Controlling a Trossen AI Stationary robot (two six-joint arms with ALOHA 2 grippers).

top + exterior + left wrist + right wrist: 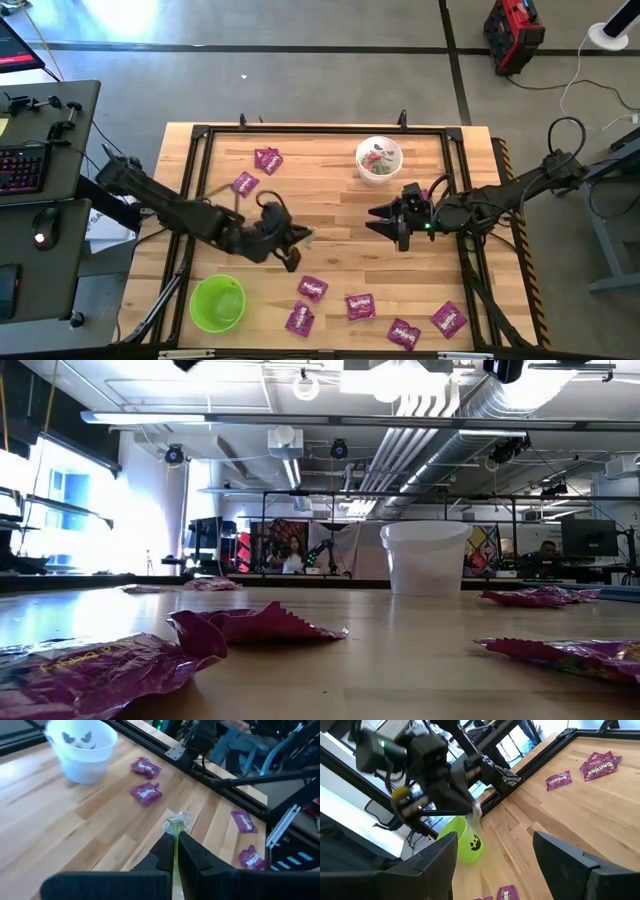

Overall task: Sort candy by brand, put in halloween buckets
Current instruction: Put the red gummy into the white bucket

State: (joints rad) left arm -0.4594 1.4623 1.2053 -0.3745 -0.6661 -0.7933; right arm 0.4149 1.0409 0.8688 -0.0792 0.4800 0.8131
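Observation:
My left gripper point(298, 238) hangs over the table's middle, shut on a small clear-wrapped green sweet point(177, 822). The right wrist view also shows this sweet point(476, 816), below the left fingers. Level with it to the right, my right gripper point(378, 218) stands open and empty. The lime green bucket point(218, 303) stands at the near left. The white bucket point(379, 160) stands at the far middle with small sweets inside. Purple packets lie flat at the far left point(268, 158) and along the near edge point(359, 306). My left gripper pinches the sweet's clear wrapper point(176, 831) between its two fingertips. The green sweet sticks out past the tips. The fingers slant downward, and the sweet is lifted clear of the table.
A black metal frame point(300, 130) runs around the wooden tabletop. Two packets point(146, 792) lie well to the left of the white bucket point(82, 747). Bare wood lies between the two grippers and the near packets. A keyboard and mouse sit on a desk point(40, 170) left of the table.

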